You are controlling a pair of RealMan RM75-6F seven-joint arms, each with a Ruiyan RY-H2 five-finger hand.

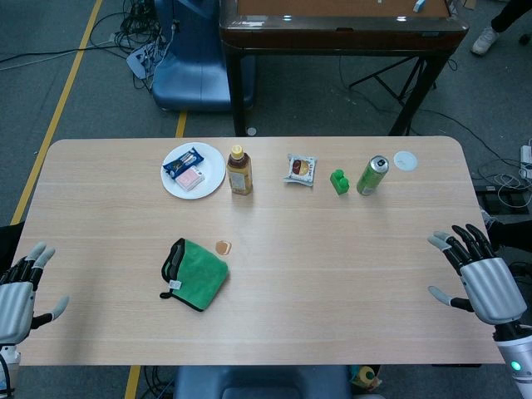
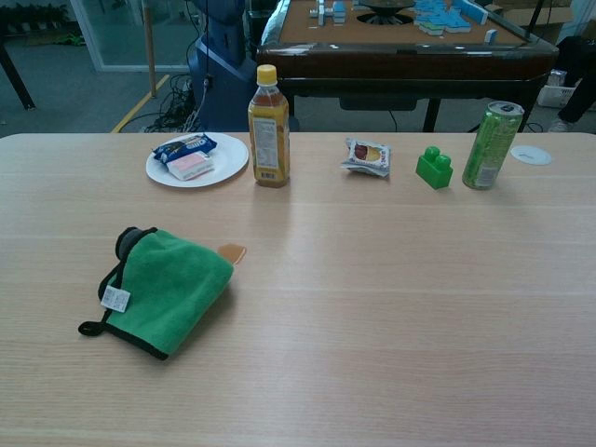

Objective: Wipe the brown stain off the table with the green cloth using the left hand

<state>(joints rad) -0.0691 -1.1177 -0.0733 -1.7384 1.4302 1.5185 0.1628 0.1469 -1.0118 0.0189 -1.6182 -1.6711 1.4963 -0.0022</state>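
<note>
A folded green cloth (image 1: 196,273) (image 2: 162,287) with a black edge lies on the light wooden table (image 1: 332,274), left of centre. A small brown stain (image 1: 223,247) (image 2: 231,251) sits just off the cloth's upper right corner, partly covered by it in the chest view. My left hand (image 1: 18,291) hovers at the table's left edge, fingers spread, holding nothing, well left of the cloth. My right hand (image 1: 480,270) hovers at the right edge, fingers apart and empty. Neither hand shows in the chest view.
Along the far side stand a white plate (image 1: 176,184) with snack packs, a tea bottle (image 1: 239,169), a snack packet (image 1: 300,169), a green block (image 1: 339,181), a green can (image 1: 371,175) and a white lid (image 1: 405,160). A dark table (image 1: 341,33) stands beyond.
</note>
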